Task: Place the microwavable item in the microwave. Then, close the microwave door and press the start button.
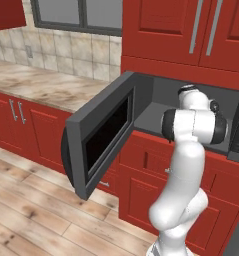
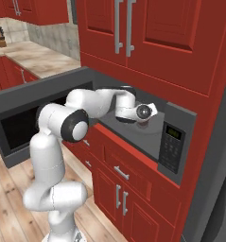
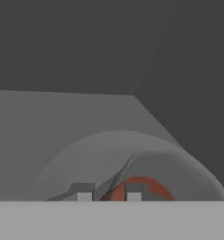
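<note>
Fingertips (image 3: 84,191) close on either side of the bowl's rim (image 3: 141,186), apparently gripping it | bowl over the turntable plate (image 3: 76,159), at 6 o'clock | arm reaches inside microwave (image 2: 178,137) | microwave door (image 1: 98,137) swung open at 9 o'clock.

The bowl (image 3: 140,187) — over the turntable plate (image 3: 85,159) — is cut off below; gripper (image 3: 108,193) closure unclear, fingertips (image 3: 84,191) barely showing.
</note>
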Robot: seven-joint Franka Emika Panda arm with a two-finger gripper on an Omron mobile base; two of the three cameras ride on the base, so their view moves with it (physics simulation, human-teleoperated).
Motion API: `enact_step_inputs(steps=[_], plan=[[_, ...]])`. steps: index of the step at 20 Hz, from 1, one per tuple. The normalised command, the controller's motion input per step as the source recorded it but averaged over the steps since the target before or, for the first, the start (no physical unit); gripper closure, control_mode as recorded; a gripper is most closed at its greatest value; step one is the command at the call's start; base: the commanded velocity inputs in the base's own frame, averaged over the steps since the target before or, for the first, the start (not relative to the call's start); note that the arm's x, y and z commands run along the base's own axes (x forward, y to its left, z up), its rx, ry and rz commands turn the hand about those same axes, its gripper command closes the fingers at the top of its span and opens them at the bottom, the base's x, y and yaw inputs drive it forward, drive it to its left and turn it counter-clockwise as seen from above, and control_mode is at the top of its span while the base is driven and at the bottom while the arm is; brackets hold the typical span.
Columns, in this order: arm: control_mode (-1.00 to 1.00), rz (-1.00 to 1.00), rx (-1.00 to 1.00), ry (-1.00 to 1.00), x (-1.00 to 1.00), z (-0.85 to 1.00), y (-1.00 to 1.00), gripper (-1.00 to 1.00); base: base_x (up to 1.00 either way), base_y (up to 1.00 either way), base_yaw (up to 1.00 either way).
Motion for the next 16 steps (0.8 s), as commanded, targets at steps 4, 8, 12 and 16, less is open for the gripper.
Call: enact_step_inputs(steps=[4, 8, 12, 16], plan=[[-1.0, 0.0, 0.0, 0.03, 0.23, -0.16, 0.0, -1.0, 0.0, 0.0, 0.0], [-1.0, 0.0, 0.0, 0.0, 0.0, -0.2, 0.14, -1.0, 0.0, 0.0, 0.0], [-1.0, 0.0, 0.0, 0.0, 0.0, 0.0, 0.14, -1.0, 0.0, 0.0, 0.0], [-1.0, 0.0, 0.0, 0.0, 0.0, 0.0, 0.12, -1.0, 0.0, 0.0, 0.0]])
